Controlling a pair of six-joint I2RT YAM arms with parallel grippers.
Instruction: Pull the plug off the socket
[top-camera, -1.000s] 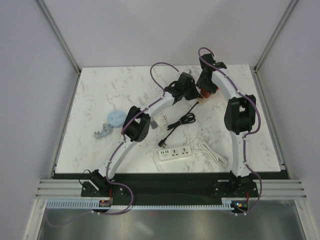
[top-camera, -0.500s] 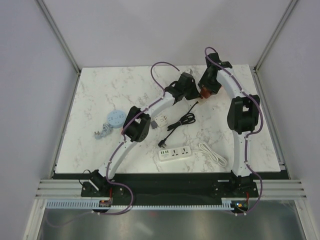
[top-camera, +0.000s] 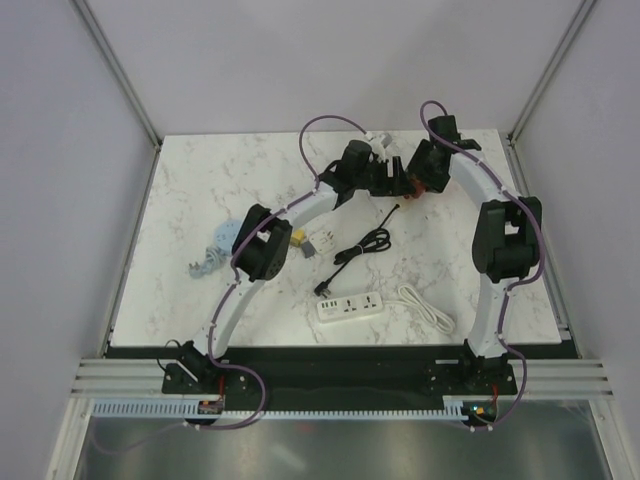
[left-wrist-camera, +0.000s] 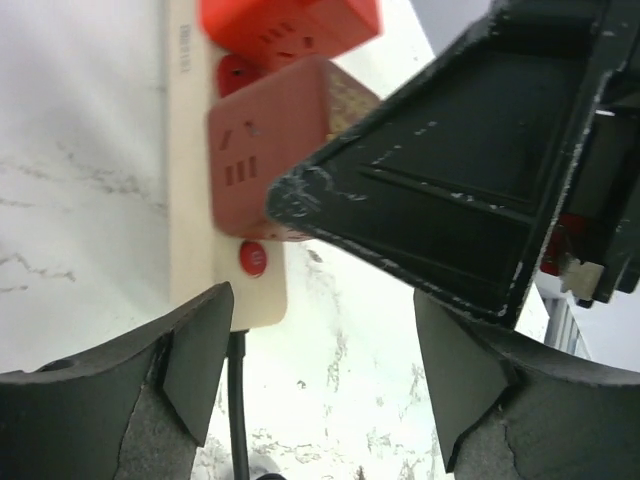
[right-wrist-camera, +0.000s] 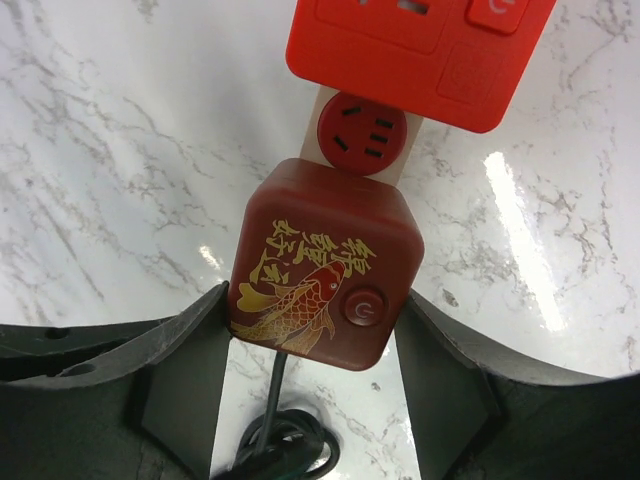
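Observation:
The plug, a dark red cube (right-wrist-camera: 322, 262) with a gold fish and a round button, sits on the end of a cream socket strip (left-wrist-camera: 185, 180). A brighter red cube (right-wrist-camera: 420, 50) sits on the strip just beyond it. My right gripper (right-wrist-camera: 315, 330) is shut on the dark red cube, one finger against each side. My left gripper (left-wrist-camera: 322, 320) stands open right beside it, with marble and the strip's black cable between its fingers and the strip's end by its left finger. From above, both grippers (top-camera: 385, 172) (top-camera: 420, 172) meet at the cube (top-camera: 405, 187) at the table's back.
The strip's black cable (left-wrist-camera: 238, 400) runs to a coil (top-camera: 365, 243) mid-table. A white power strip (top-camera: 350, 306) with a white cord (top-camera: 425, 305) lies near the front. Small white adapters (top-camera: 310, 243) and a blue round item (top-camera: 222, 237) sit by the left arm.
My left gripper has let go and opened, and its arm has swung toward the back. My right arm has shifted to the right, still at the red cube.

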